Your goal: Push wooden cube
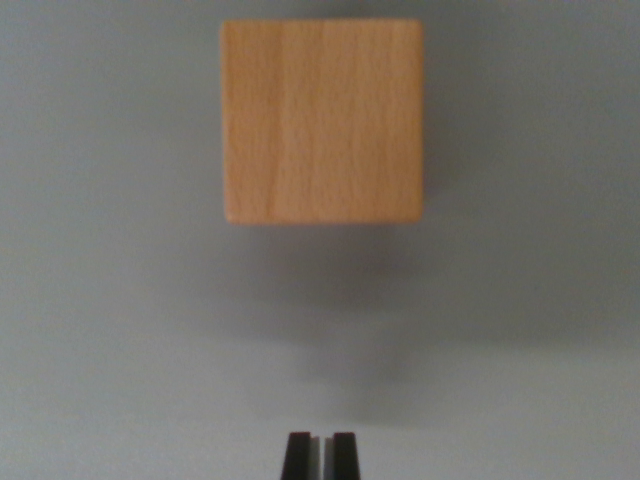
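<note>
Risk: if your gripper (pixel 320 455) meets the cube (pixel 322 122) off-centre, it may spin aside rather than slide.
Gripper: fingers look pressed nearly together, holding nothing, though the picture is blurred.
Cube: straight ahead of the fingertips, apart from them, on the grey table (pixel 110 330).

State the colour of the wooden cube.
The wooden cube is light tan with faint vertical grain, as the wrist view shows.

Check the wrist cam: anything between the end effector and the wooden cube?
Nothing visible. The end effector sits at the bottom edge, the wooden cube straight above it in the wrist view, with only bare grey surface and shadow between.
</note>
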